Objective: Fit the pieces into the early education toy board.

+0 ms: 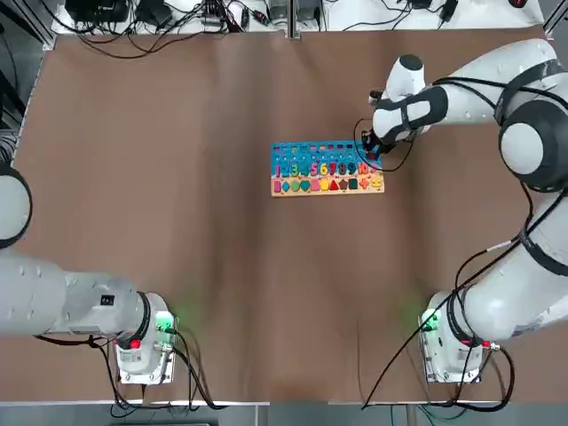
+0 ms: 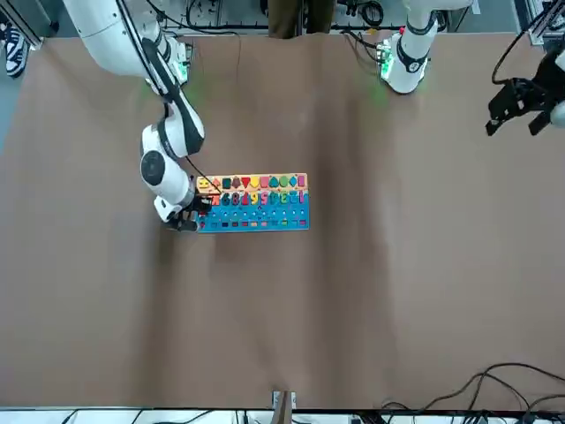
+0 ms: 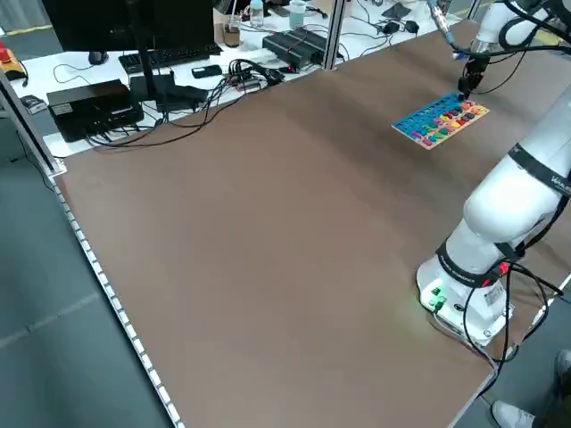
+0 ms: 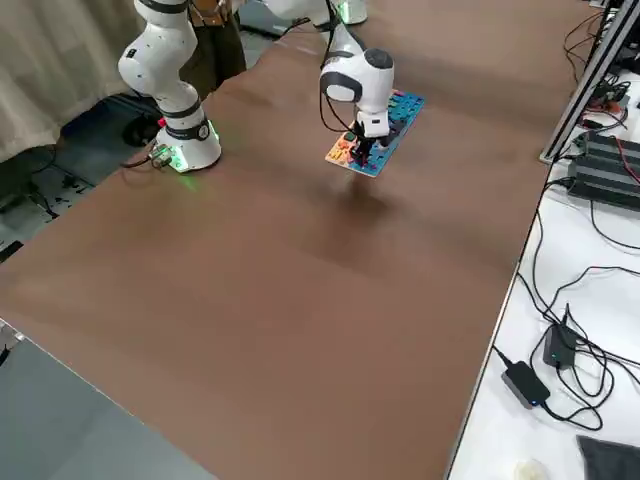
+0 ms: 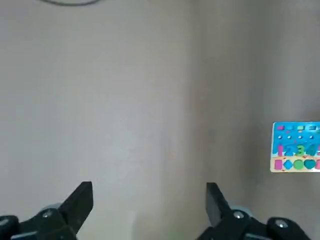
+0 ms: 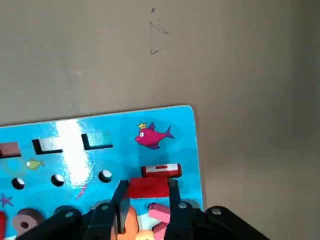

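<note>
- Brown cloth covers the table (image 1: 177,222), and the toy board (image 1: 327,168) lies flat on it, past the middle toward the robot's right, blue field on the far side and wooden strip on the near side.
- White and well back, the left arm is parked near its base; in its wrist view the left gripper (image 5: 149,202) hangs over bare cloth, fingers spread wide and empty, with the board far off.
- Reaching over the board's right end, the right gripper (image 6: 145,200) has its fingers clenched on a small red piece (image 6: 149,188), held just above the blue surface.
- Beside it another red piece (image 6: 161,170) already sits in its slot, near a pink fish picture (image 6: 152,135).
- Judgement: this is the seating step for the red piece; next it likely needs lining up with its slot, a gentle press down, then release.
</note>
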You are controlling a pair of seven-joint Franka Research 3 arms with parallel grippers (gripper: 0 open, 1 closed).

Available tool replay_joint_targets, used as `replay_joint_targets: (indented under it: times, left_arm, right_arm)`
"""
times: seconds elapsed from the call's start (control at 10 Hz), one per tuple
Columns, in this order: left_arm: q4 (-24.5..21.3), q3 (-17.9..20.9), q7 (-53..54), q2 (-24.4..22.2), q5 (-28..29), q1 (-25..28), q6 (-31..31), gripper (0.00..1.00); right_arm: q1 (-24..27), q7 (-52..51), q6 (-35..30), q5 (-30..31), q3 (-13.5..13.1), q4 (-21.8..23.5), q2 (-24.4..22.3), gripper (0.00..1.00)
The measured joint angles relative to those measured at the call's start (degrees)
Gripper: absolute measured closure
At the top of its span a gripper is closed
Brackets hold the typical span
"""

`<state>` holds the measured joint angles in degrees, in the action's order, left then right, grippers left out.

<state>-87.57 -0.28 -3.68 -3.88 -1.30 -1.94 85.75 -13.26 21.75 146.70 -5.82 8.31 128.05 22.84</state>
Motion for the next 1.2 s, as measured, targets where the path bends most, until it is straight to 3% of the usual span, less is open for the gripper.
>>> replay_joint_targets:
  times: [1.2]
  left_arm:
    - [0.5, 0.6, -0.9, 2.0, 0.0, 0.2, 1.0, 0.01]
  right_arm:
    - [-2.9, 0.0, -0.1, 0.0, -2.8, -0.9, 0.5, 0.64]
